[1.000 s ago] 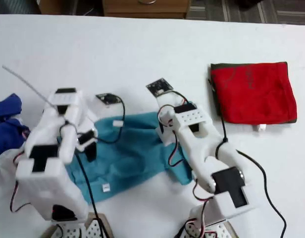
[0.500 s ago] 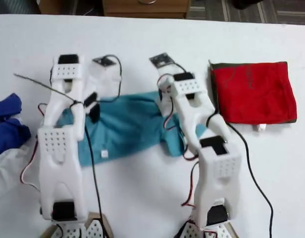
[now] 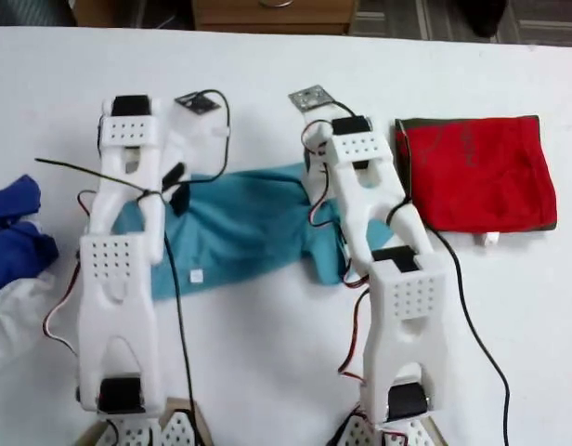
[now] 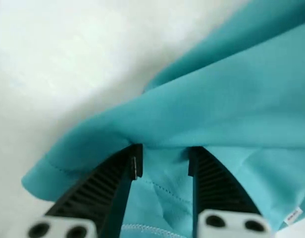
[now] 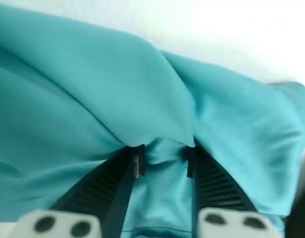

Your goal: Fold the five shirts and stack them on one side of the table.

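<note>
Nothing is in hand. We find the teal shirt (image 3: 249, 232) lying on the table (image 3: 267, 84) under both arms. The left gripper (image 4: 162, 163) is open over a fold at one end, with cloth lying beneath its fingers. The right gripper (image 5: 165, 154) is likewise open over a bunched ridge at the other end. Just beside the right gripper, on its outer side, lies the folded red shirt (image 3: 476, 177), flat and apart from the teal one. Well off the left gripper's outer side sits a blue shirt (image 3: 17, 223), unfolded, with a white garment (image 3: 9, 321) next to it.

We judge the teal fold under way, not finished; one shirt of five appears done.

Risks noted:
- **Slipping hold.** Neither gripper holds the cloth now; once it is gripped, an uneven pull from either arm could strip the cloth from one side and collapse the fold.
- **Dragging cloth.** Part of the shirt lies loose beneath the right arm and may drag and crease.
- **Disturbing the stack.** The right gripper works near the red shirt, and a sideways carry could disturb it.
- **Snagging.** Slack wires (image 3: 216, 139) by the grippers could snag the cloth.
</note>
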